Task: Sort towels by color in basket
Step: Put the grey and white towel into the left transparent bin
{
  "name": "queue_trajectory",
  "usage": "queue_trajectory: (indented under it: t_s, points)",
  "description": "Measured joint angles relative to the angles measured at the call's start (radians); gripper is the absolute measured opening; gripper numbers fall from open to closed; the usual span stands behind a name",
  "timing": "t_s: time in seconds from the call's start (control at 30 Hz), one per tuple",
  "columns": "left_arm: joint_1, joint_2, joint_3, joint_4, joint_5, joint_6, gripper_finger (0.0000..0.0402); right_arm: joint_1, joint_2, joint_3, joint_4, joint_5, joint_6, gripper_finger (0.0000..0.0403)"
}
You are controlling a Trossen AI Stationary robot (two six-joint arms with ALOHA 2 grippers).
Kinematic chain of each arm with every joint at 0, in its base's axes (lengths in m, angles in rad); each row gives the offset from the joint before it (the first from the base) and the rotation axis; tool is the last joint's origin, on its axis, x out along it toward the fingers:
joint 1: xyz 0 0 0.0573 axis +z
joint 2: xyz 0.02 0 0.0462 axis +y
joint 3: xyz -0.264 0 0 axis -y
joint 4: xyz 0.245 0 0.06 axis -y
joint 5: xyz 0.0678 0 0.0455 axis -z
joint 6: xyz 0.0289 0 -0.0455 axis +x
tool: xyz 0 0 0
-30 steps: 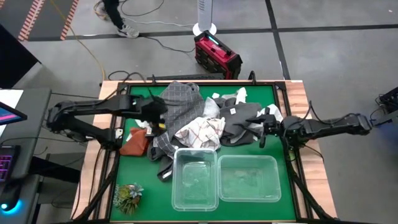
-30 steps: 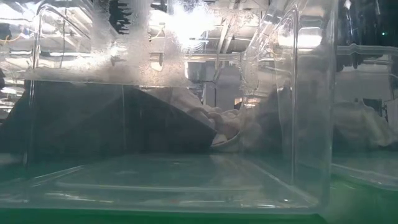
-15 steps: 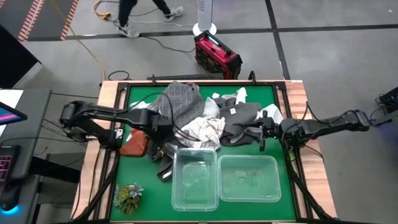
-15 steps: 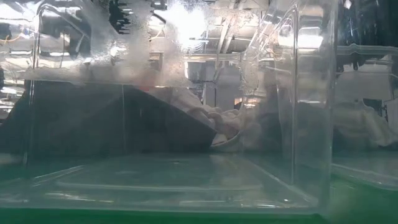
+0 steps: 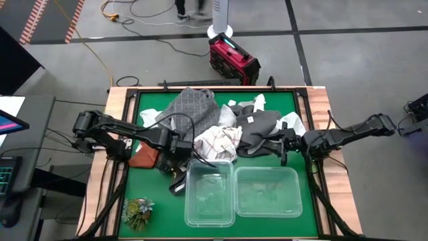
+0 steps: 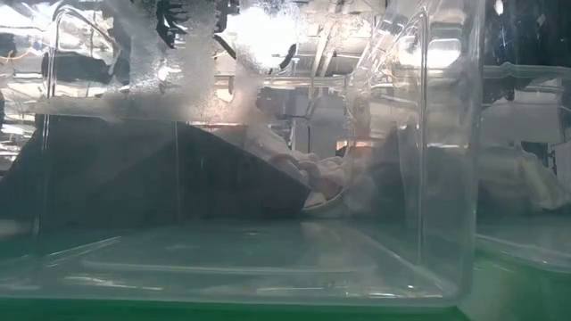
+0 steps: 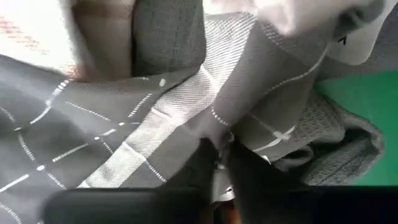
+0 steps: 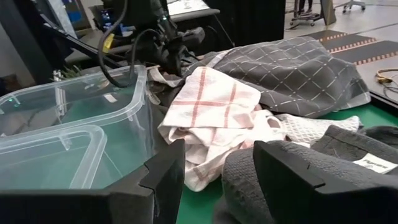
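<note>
A heap of towels lies on the green mat (image 5: pixel 154 194). It holds a big grey checked one (image 5: pixel 190 107), a white one with red lines (image 5: pixel 217 139), dark grey ones (image 5: pixel 261 130), a rust-orange one (image 5: pixel 144 155) and white ones (image 5: pixel 257 102). My left gripper (image 5: pixel 178 154) points down at the heap's near left corner, beside the left clear basket (image 5: pixel 209 191). It is shut on a dark grey towel with thin white lines (image 7: pixel 124 143). My right gripper (image 8: pixel 217 180) hovers level and open at the heap's right side (image 5: pixel 277 147), before a dark grey waffle towel (image 8: pixel 249 180). My left gripper pinches a raised fold of the dark grey white-lined towel (image 7: pixel 219 127) between its two fingers (image 7: pixel 202 165), coming from above and pointing down. The rest of that towel lies spread on the heap and the mat. How many layers the fold holds, I cannot tell.
A second clear basket (image 5: pixel 267 192) stands to the right of the first, both at the mat's near edge. A small green plant tuft (image 5: pixel 137 211) sits at the near left corner. A red case (image 5: pixel 233 59) stands on the floor beyond the table.
My left gripper has gone toward the table's near edge and down, rolling about its own axis, from over the grey checked towel to the heap's near left corner beside the left basket. The right arm has kept almost still.
</note>
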Motion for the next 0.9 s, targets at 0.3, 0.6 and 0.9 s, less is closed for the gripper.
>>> queue_trajectory:
  t_s: [0.3,0.6,0.9]
  points:
    - [0.0,-0.145,0.044,0.064,-0.043,-0.043,0.0002,0.035,0.0,0.0,-0.002,0.04,0.008,0.0219]
    - [0.012,-0.375,0.066,0.503,-0.05,-0.116,0.0002,0.034,0.0,0.0,-0.003,0.04,0.01,0.0219]
    - [-0.004,-0.424,0.066,1.039,0.003,-0.054,0.0003,0.034,0.0,0.0,-0.001,0.04,0.008,0.0219]
